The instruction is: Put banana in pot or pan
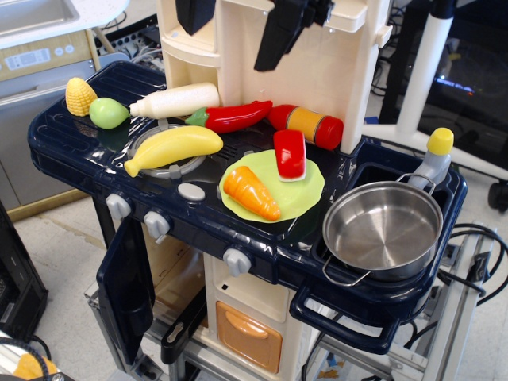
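Note:
The yellow banana (175, 148) lies on the round burner at the left of the dark blue toy stove top. The shiny steel pot (382, 228) sits empty in the sink recess at the right, its wire handles at front and back. My gripper (236, 28) hangs at the top edge of the view, in front of the cream back panel. It is well above and behind the banana. Its two black fingers (276, 36) stand far apart with nothing between them, and their upper parts are cut off by the frame.
A white bottle (176, 101), red pepper (234, 117) and red-orange bottle (305, 125) lie behind the banana. Corn (80, 96) and a green fruit (107, 113) are at far left. A green plate (305, 194) holds a carrot (250, 193) and red piece (290, 153). A yellow-capped bottle (432, 159) stands behind the pot.

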